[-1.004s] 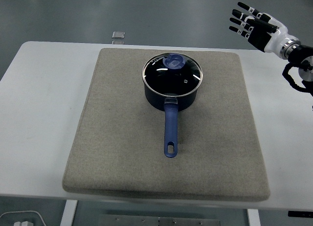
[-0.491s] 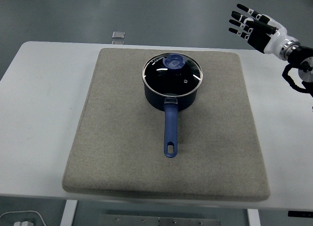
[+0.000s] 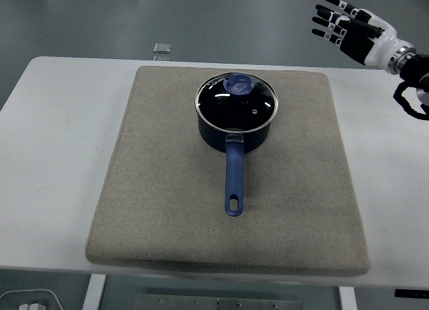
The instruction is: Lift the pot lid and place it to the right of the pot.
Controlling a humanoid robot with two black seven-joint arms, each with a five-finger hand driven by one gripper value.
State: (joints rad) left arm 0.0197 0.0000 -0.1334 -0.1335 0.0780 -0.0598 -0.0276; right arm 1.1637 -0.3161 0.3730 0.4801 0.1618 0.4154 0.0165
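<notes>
The lid (image 3: 236,102) sits on the pot (image 3: 234,115) mid-mat (image 3: 167,209), well apart from the right hand (image 3: 352,35), fingers (image 3: 328,18) spread and empty, which should descend over the blue knob (image 3: 238,84) and pinch it squarely before lifting.

No text, label, brand, number or sign can be read anywhere in the view. The pot (image 3: 236,119) and its glass lid (image 3: 236,102) — down and to the left of the right hand (image 3: 354,35) — carry no legible mark; the small bright specks on the glass look like reflections, not print. The pot's blue handle (image 3: 233,179) is plain. The right hand shows small white patches on its dark fingers (image 3: 328,18) — too small to tell whether any is lettering. The small clear object (image 3: 161,51) at the far table edge, well left of the hand, shows no readable writing either.
</notes>
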